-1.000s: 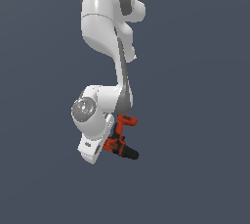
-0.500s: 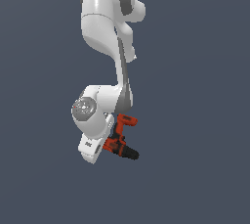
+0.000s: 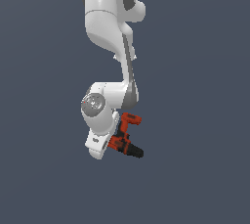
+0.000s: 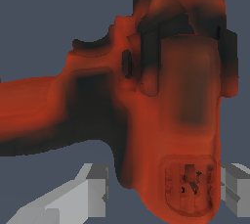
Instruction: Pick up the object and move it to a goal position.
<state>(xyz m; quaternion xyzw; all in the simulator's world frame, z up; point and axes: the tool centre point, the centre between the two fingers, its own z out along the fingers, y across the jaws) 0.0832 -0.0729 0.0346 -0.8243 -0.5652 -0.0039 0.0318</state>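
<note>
In the exterior view the gripper [image 3: 113, 142] is mostly hidden: the white hand and the drill [image 3: 125, 139] cover its fingers, so from this view alone one cannot see how they stand. No desk or floor can be made out there, only a plain grey-blue background, and the top of the arm [image 3: 108, 17] is cut off by the upper edge. The wrist view is filled almost fully by the drill [image 4: 166, 115], blurred and very close, and its body is cut off at the edges of the picture. The small details of it are hard to read; only a dark middle part and a rounded orange-red end with a rough patch are clear.

In the wrist view two grey fingers [image 4: 93, 189] show, one on each side of the orange-red body, and only the right one meets it, with a clear gap between the left one and the body. The drill hangs in the air with the hand, at the exterior view's right of the white hand. Its black chuck points down and to the exterior view's right, and its flat orange-red base is higher, near the wrist.

The arm hangs down from above, a thick upper link, then a thinner link going down to a bent wrist, and the hand is tilted
</note>
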